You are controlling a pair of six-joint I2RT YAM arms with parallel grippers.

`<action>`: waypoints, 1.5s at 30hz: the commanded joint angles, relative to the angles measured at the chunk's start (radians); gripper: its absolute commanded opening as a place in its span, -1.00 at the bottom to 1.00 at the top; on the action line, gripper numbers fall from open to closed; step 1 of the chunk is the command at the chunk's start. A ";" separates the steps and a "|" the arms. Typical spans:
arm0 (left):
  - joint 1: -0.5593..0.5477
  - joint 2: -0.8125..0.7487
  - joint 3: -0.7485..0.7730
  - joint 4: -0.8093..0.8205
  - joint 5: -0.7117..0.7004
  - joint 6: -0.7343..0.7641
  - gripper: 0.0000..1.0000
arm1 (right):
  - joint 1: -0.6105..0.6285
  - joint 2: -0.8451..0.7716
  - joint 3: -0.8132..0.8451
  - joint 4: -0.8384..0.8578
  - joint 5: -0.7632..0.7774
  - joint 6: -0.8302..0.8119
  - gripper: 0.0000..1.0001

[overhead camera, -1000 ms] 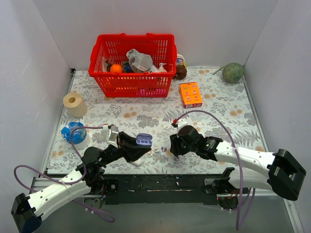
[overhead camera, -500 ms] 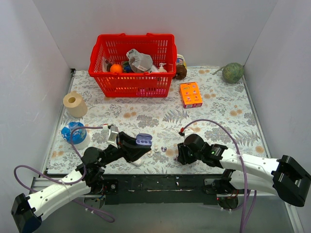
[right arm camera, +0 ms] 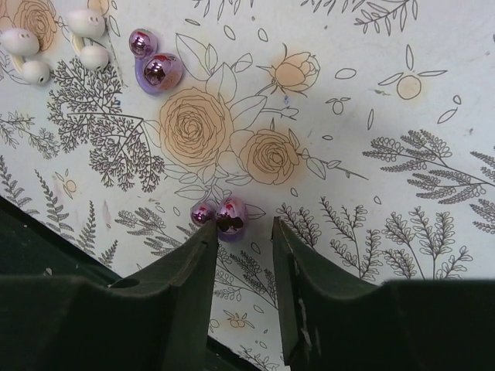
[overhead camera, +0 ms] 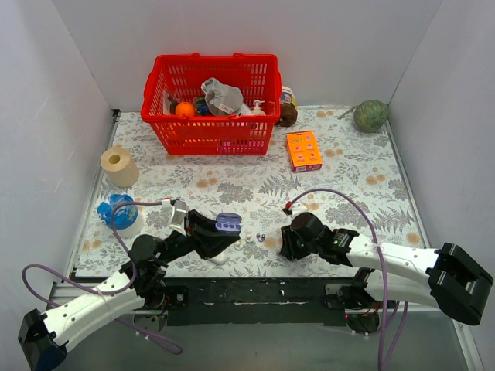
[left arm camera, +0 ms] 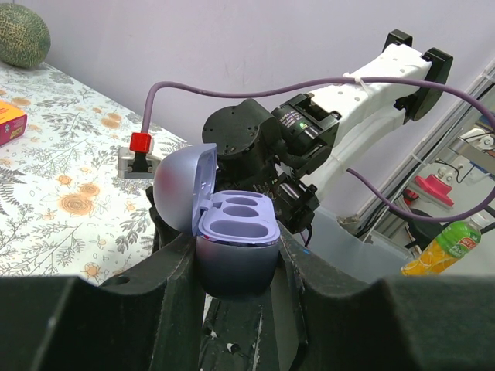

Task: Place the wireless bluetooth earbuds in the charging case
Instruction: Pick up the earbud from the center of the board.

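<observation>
My left gripper [overhead camera: 223, 232] is shut on the charging case [overhead camera: 229, 223] and holds it upright above the mat. In the left wrist view the case [left arm camera: 236, 251] sits between my fingers with its lid [left arm camera: 184, 185] open and both purple sockets empty. Two glossy purple earbuds lie on the floral mat: one [right arm camera: 230, 215] just beyond the tip of my right gripper's left finger, the other [right arm camera: 157, 69] farther off to the upper left. My right gripper [right arm camera: 244, 230] is open and empty, low over the mat. The top view shows one earbud [overhead camera: 261, 237] left of the right gripper [overhead camera: 283, 244].
Small white bud-like lumps [right arm camera: 83, 23] lie near the far earbud. A red basket [overhead camera: 210, 104] full of items stands at the back, with an orange box [overhead camera: 303, 150], a green melon [overhead camera: 371, 116], a tape roll [overhead camera: 118, 165] and a blue object [overhead camera: 117, 210] around the mat.
My right gripper has pulled back toward the near edge and to the right, then edged slightly left. The left gripper with the case has stayed put.
</observation>
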 commanded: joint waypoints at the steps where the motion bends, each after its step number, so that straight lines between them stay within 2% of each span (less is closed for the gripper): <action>1: 0.004 -0.011 -0.007 -0.004 0.003 0.001 -1.00 | 0.001 0.034 0.034 0.024 0.022 0.006 -0.18; 13: 0.003 -0.011 -0.021 0.010 -0.006 0.006 -1.00 | 0.001 0.054 0.013 0.030 0.002 0.003 -0.65; 17: 0.003 0.008 -0.027 0.033 -0.028 0.030 -1.00 | 0.001 0.040 0.031 0.013 0.000 0.004 -0.94; 20: 0.003 0.046 -0.009 0.057 -0.042 0.064 -1.00 | -0.001 0.028 0.068 -0.028 0.008 -0.009 -0.97; 24: 0.003 0.112 0.028 0.095 -0.068 0.165 -1.00 | -0.001 0.002 0.211 -0.134 0.007 -0.043 -0.97; 29: 0.003 0.207 0.031 0.232 -0.154 0.285 -1.00 | -0.005 -0.016 0.416 -0.303 -0.058 -0.115 -0.97; 34: 0.004 0.384 0.039 0.414 -0.174 0.511 -1.00 | -0.010 0.007 0.676 -0.517 -0.150 -0.163 -0.97; 38: 0.006 0.535 0.100 0.503 -0.155 0.616 -1.00 | -0.010 0.059 0.889 -0.660 -0.214 -0.197 -0.97; 45: 0.037 0.744 0.182 0.658 -0.083 0.607 -1.00 | -0.011 0.178 1.169 -0.835 -0.257 -0.233 -0.97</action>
